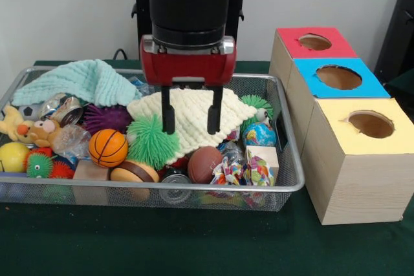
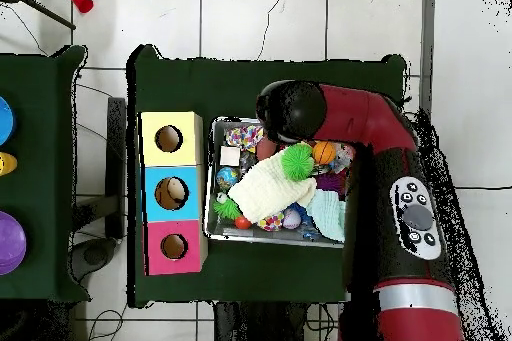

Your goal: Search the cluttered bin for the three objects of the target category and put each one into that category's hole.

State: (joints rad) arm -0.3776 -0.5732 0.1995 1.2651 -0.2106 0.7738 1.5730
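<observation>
My gripper (image 1: 191, 127) hangs open over the middle of the wire bin (image 1: 294, 153), its two black fingers (image 1: 168, 113) well above the cream knitted cloth (image 1: 191, 105) and not touching it. Nothing is held. Around it lie a green spiky ball (image 1: 152, 141), an orange basketball (image 1: 107, 147), a brown football (image 1: 204, 163) and a globe ball (image 1: 260, 134). To the right stand the hole boxes: red (image 1: 314, 42), blue (image 1: 338, 77), yellow (image 1: 370, 123). Overhead, the arm's wrist (image 2: 291, 111) covers the gripper.
A mint cloth (image 1: 77, 81), a purple spiky ball (image 1: 107, 117), crushed cans (image 1: 63, 109), a plush toy (image 1: 35, 132), a yellow ball (image 1: 13, 157) and a patterned block (image 1: 261, 163) crowd the bin. Overhead, the bin (image 2: 209, 157) sits beside the box row (image 2: 170, 193).
</observation>
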